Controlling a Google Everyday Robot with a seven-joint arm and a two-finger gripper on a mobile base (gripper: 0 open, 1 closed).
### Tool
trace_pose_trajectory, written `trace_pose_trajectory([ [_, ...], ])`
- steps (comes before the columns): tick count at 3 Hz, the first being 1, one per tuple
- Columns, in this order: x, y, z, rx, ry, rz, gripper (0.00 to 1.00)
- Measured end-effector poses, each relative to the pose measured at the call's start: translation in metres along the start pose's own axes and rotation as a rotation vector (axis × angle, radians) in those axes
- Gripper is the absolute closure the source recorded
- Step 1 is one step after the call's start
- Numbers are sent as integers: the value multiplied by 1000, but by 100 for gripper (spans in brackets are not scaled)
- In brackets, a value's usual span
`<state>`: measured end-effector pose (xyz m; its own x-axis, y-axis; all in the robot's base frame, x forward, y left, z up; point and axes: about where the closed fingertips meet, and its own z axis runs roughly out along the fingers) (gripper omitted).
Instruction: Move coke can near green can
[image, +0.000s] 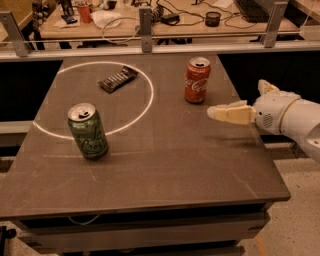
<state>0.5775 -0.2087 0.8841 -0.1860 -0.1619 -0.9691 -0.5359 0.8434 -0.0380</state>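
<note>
Well, the table (165, 170) lies under my fingers (230, 112) and stretches on ahead of them; I reach in over its edge from the side. A white ring (151, 95) is marked on the top, well out past my fingertips. My gripper (237, 106) hovers above the surface, spread apart and holding nothing. The green can (88, 131) stands upright on the ring's near arc, far beyond my fingertips, with most of the table between us. The coke can (197, 80) stands upright outside the ring, near my fingertips but clear of them, a little ahead and off toward the table's far edge. The snack bar (118, 79) lies flat inside the ring, farther from my fingers than the coke can.
</note>
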Motion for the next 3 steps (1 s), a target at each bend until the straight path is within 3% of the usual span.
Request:
trace_pose_trajectory([
  [3, 3, 7, 80, -135, -41, -20, 0],
])
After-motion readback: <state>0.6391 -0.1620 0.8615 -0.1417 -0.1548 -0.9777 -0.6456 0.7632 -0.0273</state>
